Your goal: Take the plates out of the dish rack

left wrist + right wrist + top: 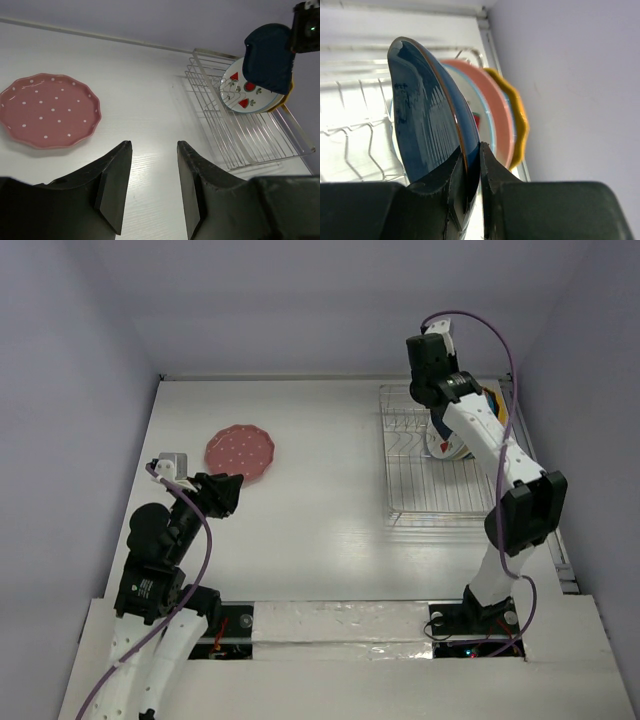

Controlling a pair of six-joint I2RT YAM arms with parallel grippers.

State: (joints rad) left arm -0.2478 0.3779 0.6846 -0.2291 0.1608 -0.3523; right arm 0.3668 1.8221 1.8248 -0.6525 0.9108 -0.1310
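Note:
The pink dotted scalloped plate (240,450) lies flat on the table at the left; it also shows in the left wrist view (47,110). My left gripper (152,147) is open and empty, just in front of it. The wire dish rack (425,490) stands at the right. My right gripper (471,150) is shut on the rim of the dark blue leaf-shaped plate (427,120), held above the rack's far end (268,57). Behind it stand the strawberry plate (240,92), a pink-rimmed plate (497,120) and the yellow-orange plate (517,115).
The side wall (580,85) runs close along the rack's right side. The back wall (320,310) stands just behind the rack. The small grey block (172,460) left of the pink plate is part of my left arm.

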